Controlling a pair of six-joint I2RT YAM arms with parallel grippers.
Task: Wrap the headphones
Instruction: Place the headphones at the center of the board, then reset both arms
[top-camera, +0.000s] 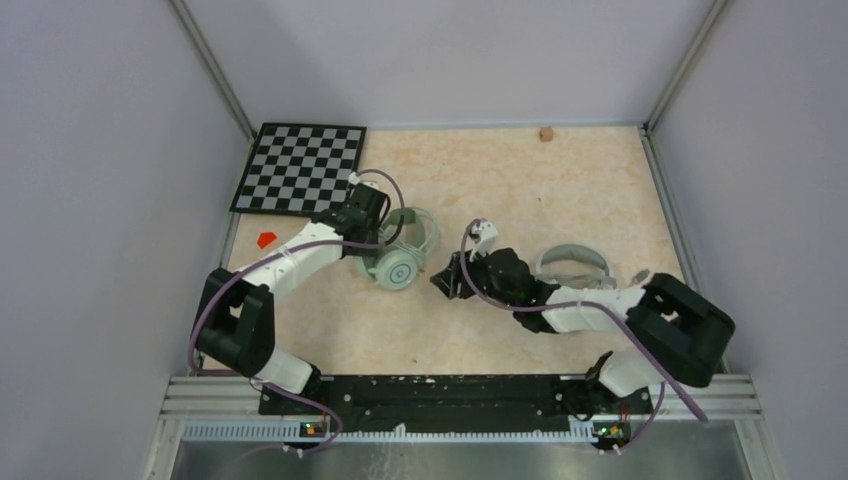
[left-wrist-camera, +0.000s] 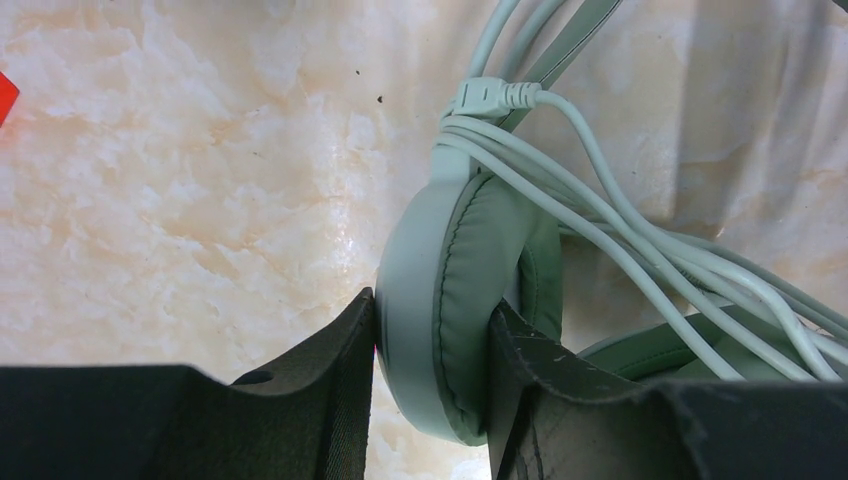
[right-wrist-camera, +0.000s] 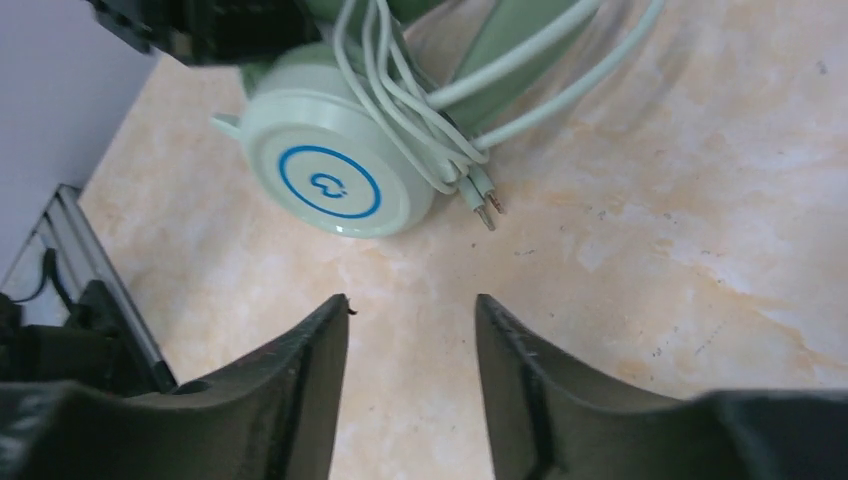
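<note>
The mint-green headphones (top-camera: 402, 252) lie left of the table's middle with their pale-green cable (left-wrist-camera: 640, 240) wound around the band. My left gripper (left-wrist-camera: 430, 330) is opening around one ear cup (left-wrist-camera: 450, 300), a finger on each side of its pad. The other cup (right-wrist-camera: 335, 180), with a blue ring logo, faces the right wrist camera, and the cable's plugs (right-wrist-camera: 483, 200) lie on the table beside it. My right gripper (right-wrist-camera: 412, 305) is open, empty, a short way from that cup. The white headphones (top-camera: 572, 265) lie to the right, behind my right arm.
A checkerboard (top-camera: 300, 167) sits at the back left, with a small red piece (top-camera: 266, 239) near it by the left wall. A small brown block (top-camera: 546, 133) rests at the back edge. The metal rail (top-camera: 450, 395) runs along the near edge.
</note>
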